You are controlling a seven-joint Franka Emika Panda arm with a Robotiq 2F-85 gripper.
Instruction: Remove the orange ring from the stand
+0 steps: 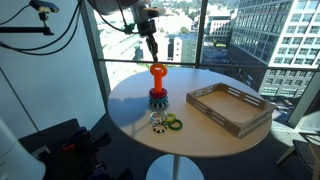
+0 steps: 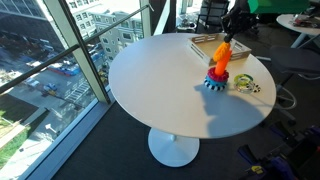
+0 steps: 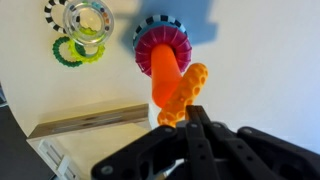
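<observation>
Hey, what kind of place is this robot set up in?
Probably an upper-floor office or lab in a city high-rise: floor-to-ceiling windows look out on neighbouring towers, and the work surface is a round white pedestal table.

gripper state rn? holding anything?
Gripper: closed, holding the orange ring, tilted at the top of the stand.
</observation>
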